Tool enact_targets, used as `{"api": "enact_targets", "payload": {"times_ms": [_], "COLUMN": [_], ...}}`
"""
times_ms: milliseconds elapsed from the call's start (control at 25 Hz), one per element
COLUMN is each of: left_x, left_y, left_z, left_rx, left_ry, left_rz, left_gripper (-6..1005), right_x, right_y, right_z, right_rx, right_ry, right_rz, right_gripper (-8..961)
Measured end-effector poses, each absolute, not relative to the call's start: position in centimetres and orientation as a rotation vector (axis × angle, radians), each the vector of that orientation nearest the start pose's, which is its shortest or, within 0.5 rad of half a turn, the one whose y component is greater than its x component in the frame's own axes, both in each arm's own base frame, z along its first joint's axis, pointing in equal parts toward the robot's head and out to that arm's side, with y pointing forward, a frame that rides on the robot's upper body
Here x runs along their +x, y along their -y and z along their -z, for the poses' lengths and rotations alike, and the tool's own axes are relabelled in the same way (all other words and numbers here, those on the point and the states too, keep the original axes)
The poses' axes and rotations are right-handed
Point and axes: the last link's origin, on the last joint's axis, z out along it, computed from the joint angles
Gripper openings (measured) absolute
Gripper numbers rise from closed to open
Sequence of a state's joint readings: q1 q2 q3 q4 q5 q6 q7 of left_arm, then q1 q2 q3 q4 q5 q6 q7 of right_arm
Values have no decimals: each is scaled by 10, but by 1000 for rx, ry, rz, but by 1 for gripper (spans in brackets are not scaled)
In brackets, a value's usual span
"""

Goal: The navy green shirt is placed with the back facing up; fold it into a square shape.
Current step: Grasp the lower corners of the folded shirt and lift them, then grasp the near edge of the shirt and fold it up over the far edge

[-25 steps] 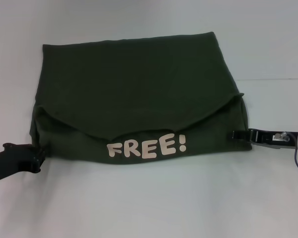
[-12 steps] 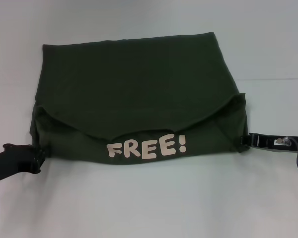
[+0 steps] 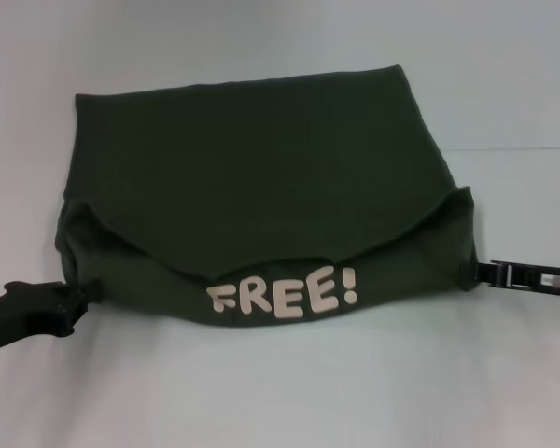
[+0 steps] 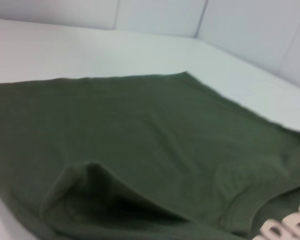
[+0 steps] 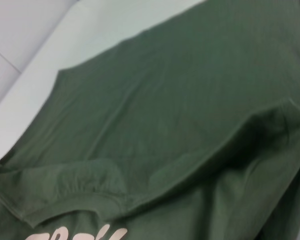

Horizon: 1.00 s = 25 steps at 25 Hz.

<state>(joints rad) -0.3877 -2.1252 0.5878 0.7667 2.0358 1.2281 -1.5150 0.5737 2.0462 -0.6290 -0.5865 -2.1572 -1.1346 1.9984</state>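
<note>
The navy green shirt [image 3: 261, 168] lies folded on the white table, plain back layer on top. Its near band is turned up and shows cream lettering "FREE!" [image 3: 285, 294]. My left gripper [image 3: 82, 291] is shut on the shirt's near left corner. My right gripper [image 3: 474, 273] is shut on the near right corner. The near edge hangs stretched between them, slightly raised. The left wrist view shows the olive cloth [image 4: 140, 140] close up with a puffed fold. The right wrist view shows the cloth [image 5: 165, 125], a hem and a bit of lettering [image 5: 80, 234].
The white table [image 3: 289, 392] extends in front of the shirt and on both sides. A seam line [image 3: 513, 149] runs across it at the right. White wall panels [image 4: 155, 15] rise behind the table in the left wrist view.
Both grippers have drawn the shirt's near edge toward me; the lettering sits lower and nearer. The right gripper has moved outward to the right, and the right corner has stretched with it.
</note>
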Motion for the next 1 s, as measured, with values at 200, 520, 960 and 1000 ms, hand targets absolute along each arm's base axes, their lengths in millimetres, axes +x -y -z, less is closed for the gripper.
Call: {"api": "enact_targets", "payload": {"times_ms": [200, 520, 960, 1000], "left_x": [-339, -345, -358, -358], "left_y": [-297, -257, -223, -220], "left_z": [-42, -49, -63, -64], "left_rx": [-2269, -2312, -2343, -2349], "left_ry": [1029, 1087, 1129, 1131], "left_rz": [657, 773, 790, 792], "left_gripper": [28, 27, 28, 28], "right_x": [333, 355, 371, 372], "right_y": [-345, -286, -203, -197], "right_z": [-25, -40, -38, -39], "right_rx": [-2155, -2181, -2222, -2218], "right_ry": [-1433, -1392, -1396, -1398], "right_rz": [-563, -657, -775, -788], "right_gripper": [30, 37, 48, 49]}}
